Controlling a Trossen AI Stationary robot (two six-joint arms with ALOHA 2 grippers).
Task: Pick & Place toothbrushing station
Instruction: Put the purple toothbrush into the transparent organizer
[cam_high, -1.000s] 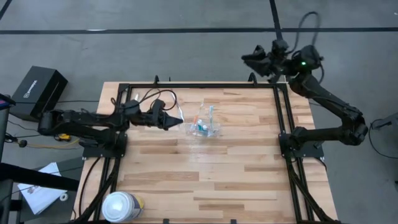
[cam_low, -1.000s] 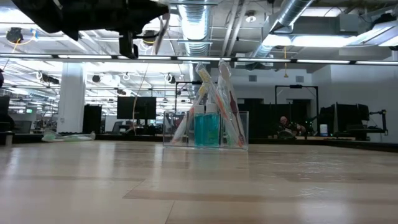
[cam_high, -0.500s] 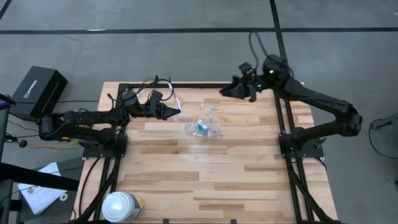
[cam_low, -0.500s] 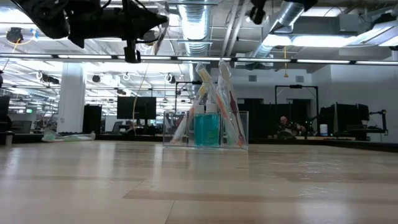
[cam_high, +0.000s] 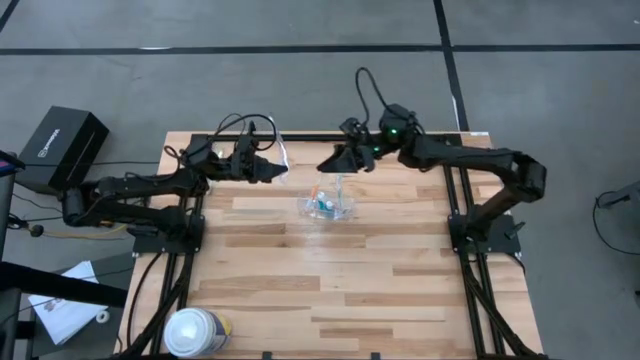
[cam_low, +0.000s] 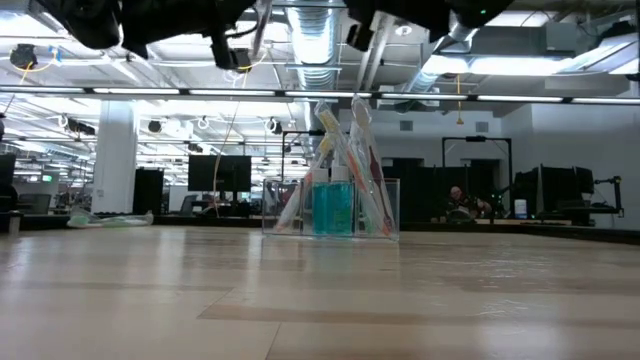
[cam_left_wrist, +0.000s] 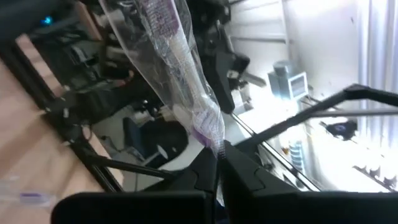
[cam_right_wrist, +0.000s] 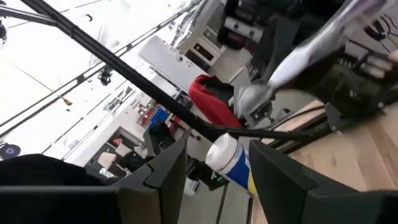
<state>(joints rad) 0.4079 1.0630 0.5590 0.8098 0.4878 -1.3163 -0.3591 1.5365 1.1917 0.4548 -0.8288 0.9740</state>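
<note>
Two arms hang above a light wooden table (cam_high: 330, 270) of butcher-block planks inside a black frame. Nearest the front edge stands a white canister (cam_high: 196, 331), left of centre. Mid-table sits the clear cup (cam_low: 331, 208), upright, with toothbrushes (cam_low: 342, 150) leaning in it and two small blue-green bottles (cam_low: 332, 207) between them. The left gripper (cam_high: 278, 176) is raised beside the cup toward the back left, fingers pinched together on a wrapped toothbrush (cam_left_wrist: 180, 56) in clear film. The right gripper (cam_high: 325, 164) is above the cup's far side, its fingers (cam_right_wrist: 163, 174) apart with nothing between them. Off the table's left lie a black box (cam_high: 60, 146) and papers on grey floor. Beyond, an open hall with ceiling ducts (cam_low: 315, 40), monitors (cam_low: 215, 175) and a seated person (cam_low: 459, 203).
</note>
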